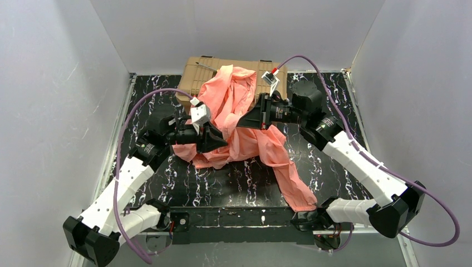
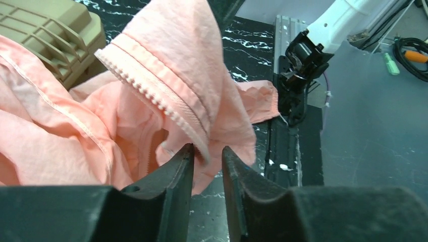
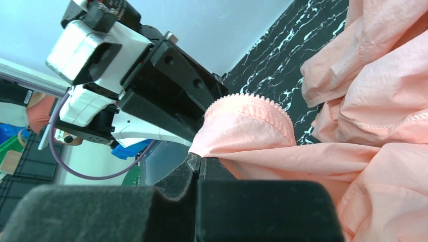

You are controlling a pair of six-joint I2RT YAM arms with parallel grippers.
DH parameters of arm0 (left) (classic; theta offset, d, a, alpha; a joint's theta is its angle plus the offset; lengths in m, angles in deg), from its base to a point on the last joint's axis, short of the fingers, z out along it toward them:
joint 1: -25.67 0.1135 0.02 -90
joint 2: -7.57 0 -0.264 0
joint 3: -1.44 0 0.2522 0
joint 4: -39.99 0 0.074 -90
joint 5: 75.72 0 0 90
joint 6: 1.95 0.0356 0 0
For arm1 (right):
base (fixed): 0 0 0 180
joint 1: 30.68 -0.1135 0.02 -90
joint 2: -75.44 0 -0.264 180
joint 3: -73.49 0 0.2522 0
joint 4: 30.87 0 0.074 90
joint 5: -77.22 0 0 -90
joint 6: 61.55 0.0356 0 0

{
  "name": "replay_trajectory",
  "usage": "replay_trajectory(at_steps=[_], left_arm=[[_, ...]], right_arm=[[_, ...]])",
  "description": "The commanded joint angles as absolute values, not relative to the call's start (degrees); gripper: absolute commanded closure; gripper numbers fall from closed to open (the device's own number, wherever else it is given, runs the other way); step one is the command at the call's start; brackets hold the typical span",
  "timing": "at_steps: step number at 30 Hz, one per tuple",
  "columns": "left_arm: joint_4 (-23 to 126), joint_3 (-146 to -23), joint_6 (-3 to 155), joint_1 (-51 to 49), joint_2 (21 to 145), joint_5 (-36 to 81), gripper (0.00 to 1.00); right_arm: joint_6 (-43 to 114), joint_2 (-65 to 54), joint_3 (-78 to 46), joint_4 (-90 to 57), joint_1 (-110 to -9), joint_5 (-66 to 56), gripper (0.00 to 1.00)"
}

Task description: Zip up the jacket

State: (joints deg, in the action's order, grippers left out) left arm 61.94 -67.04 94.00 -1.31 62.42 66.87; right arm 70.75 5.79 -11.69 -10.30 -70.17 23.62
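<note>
The salmon-pink jacket (image 1: 239, 105) lies crumpled over the tan toolbox (image 1: 192, 75) and the black marbled table (image 1: 234, 183); one sleeve (image 1: 295, 186) trails toward the front edge. My right gripper (image 3: 198, 160) is shut on a fold of the jacket (image 3: 353, 161) just below a curved zipper edge (image 3: 252, 101), and holds it up. My left gripper (image 2: 208, 149) faces it from the left, its jaws a narrow gap apart. The lower end of a zipper edge with pale teeth (image 2: 146, 91) hangs down at its fingertips (image 2: 188, 151). No zipper slider shows.
The toolbox (image 2: 45, 30) stands at the back of the table behind the jacket. White walls close in the cell on three sides. The right arm's base (image 2: 303, 60) and the table's front rail (image 2: 282, 146) lie beyond the cloth in the left wrist view.
</note>
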Motion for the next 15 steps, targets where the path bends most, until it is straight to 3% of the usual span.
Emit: replay_trajectory(at_steps=[1,7,15], left_arm=[[58.77,-67.49,91.90,-1.65,64.06,66.01,0.77],[60.50,-67.94,93.33,-1.66,62.25,61.20,0.99],[67.21,-69.48,96.46,-1.66,55.84,57.20,1.00]], right_arm=[[72.77,6.08,-11.85,-16.13,-69.93,25.20,0.99],[69.84,6.97,-12.41,-11.77,-68.84,24.55,0.99],[64.17,8.35,-11.71,-4.59,-64.33,25.46,0.99]])
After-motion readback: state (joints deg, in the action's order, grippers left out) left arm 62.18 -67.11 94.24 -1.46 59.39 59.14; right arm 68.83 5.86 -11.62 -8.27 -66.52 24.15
